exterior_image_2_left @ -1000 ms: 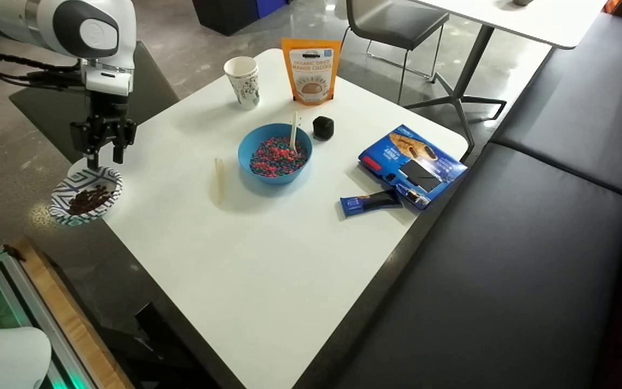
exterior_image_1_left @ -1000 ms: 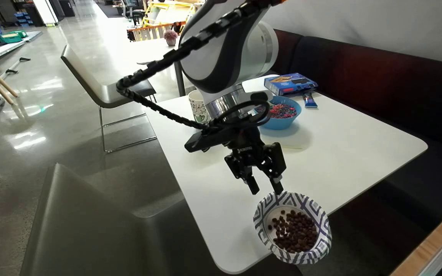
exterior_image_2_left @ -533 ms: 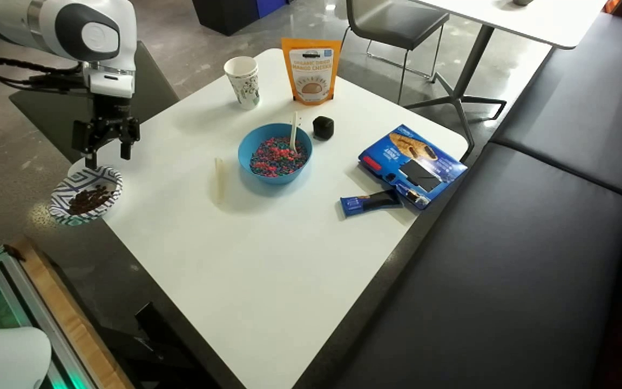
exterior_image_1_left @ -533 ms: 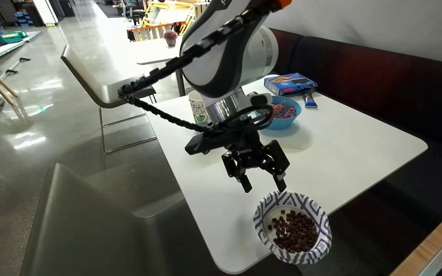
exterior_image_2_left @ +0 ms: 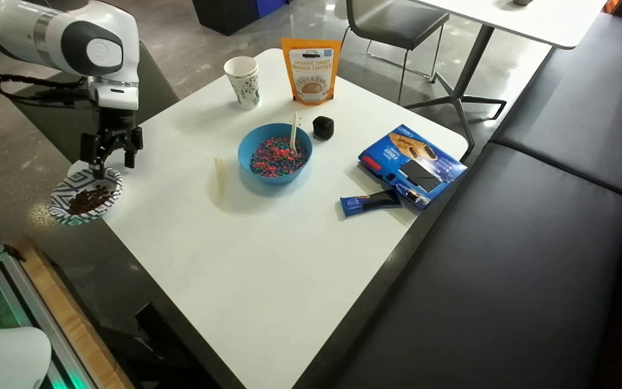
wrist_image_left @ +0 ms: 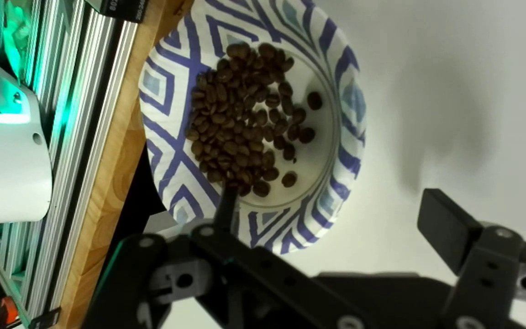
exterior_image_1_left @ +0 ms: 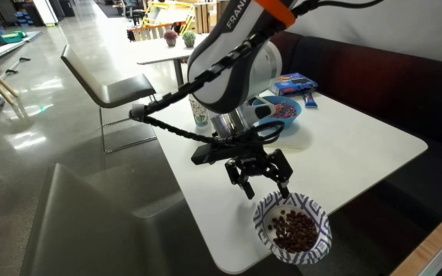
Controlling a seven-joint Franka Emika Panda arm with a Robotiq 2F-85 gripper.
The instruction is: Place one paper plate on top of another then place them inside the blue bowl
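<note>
Patterned bowl (wrist_image_left: 165, 109) of brown beans (wrist_image_left: 231, 125) near the widely spread gripper (wrist_image_left: 334, 208)

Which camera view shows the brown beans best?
The wrist view: it looks closely into the patterned bowl, so many individual beans stand out. Both exterior views show them smaller; in an exterior view the beans nearly merge into a dark patch.

Blue bowl (exterior_image_2_left: 257, 135); purple-patterned white dish (wrist_image_left: 171, 132)

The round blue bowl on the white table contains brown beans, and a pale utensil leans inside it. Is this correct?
The contents are wrong: the round blue bowl on the white table contains red and dark pieces, as both exterior views show, and the pale utensil leans inside it. In the wrist view, brown beans lie in the purple-patterned white bowl.
</note>
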